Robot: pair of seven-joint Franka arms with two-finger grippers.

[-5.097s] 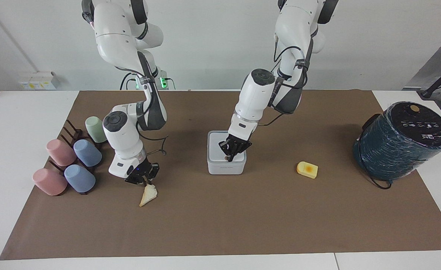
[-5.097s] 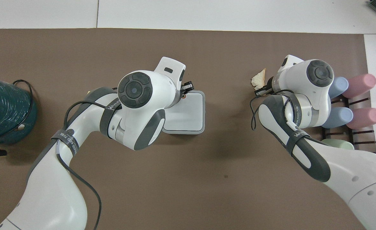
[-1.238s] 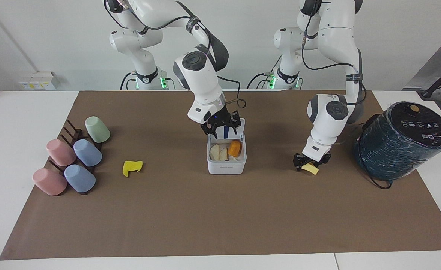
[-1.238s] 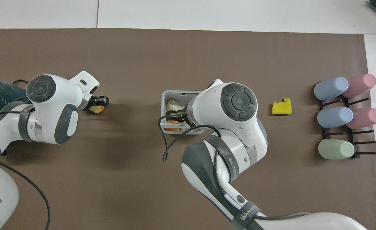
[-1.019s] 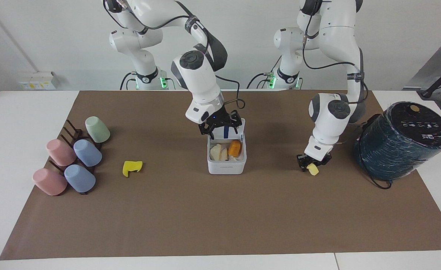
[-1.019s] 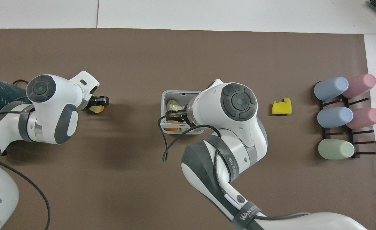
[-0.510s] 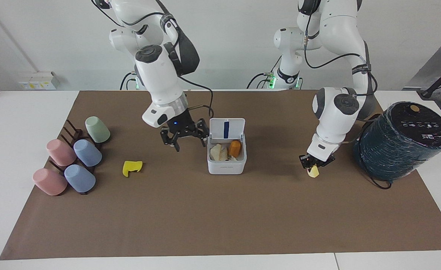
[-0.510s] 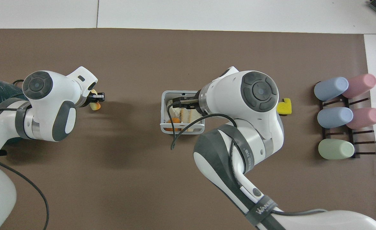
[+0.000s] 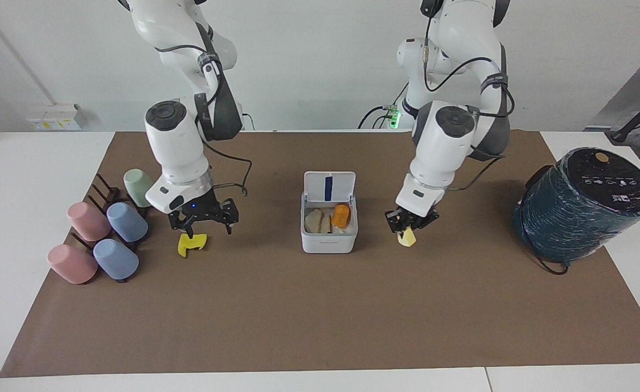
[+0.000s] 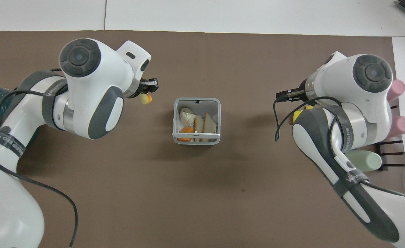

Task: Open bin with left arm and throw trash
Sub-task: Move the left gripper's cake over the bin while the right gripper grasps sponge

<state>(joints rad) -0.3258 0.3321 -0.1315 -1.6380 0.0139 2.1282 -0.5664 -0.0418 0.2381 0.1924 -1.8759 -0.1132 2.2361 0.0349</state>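
Observation:
The white bin (image 9: 328, 245) stands mid-mat with its lid (image 9: 329, 187) up, blue strip showing. Bread pieces (image 9: 315, 220) and an orange piece (image 9: 341, 215) lie in it; the overhead view shows the bin (image 10: 175, 119) and bread (image 10: 207, 125) too. My left gripper (image 9: 407, 227) is shut on the yellow block (image 9: 406, 237), held above the mat beside the bin, toward the left arm's end. From overhead the left gripper (image 10: 150, 88) holds the block (image 10: 145, 99). My right gripper (image 9: 203, 223) is open just over the curled yellow scrap (image 9: 191, 243).
A rack of pastel cups (image 9: 108, 228) lies at the right arm's end of the table. The big dark teal cylinder (image 9: 581, 204) stands at the left arm's end. A brown mat (image 9: 320, 316) covers the table.
The bin lid went from shut to open and bread now lies inside. The right gripper left the bin and moved over the yellow scrap. The left gripper lifted the yellow block and carried it toward the bin.

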